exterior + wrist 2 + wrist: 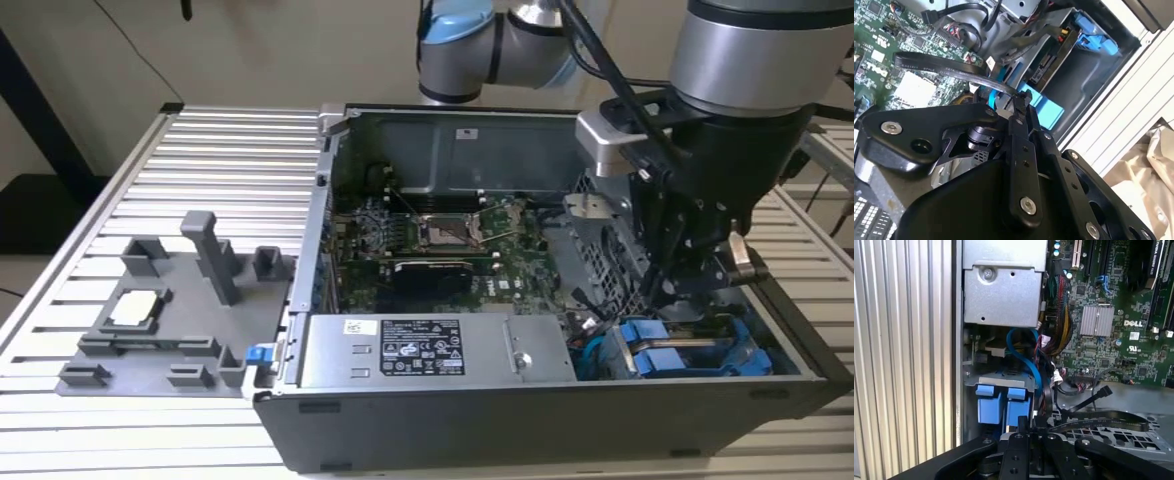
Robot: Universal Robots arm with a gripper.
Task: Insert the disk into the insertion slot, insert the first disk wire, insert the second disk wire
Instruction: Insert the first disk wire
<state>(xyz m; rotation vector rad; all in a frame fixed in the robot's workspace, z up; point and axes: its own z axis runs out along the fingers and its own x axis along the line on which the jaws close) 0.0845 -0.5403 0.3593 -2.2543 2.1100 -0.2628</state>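
Just nr pincer (1020, 98): disk (1049, 112)

A plain cream wall (267, 50) runs along the back, softly and evenly lit. A thin black cable (134, 50) trails down it, and a dark slanted post (34, 95) leans at the exterior view's left. Everything stands on a table (200, 140) of ribbed silver metal slats. Pale floor (20, 280) shows past the table's edge at the exterior view's left. In the second wrist view, a crumpled pale sheet (1154, 165) lies beside the slats.
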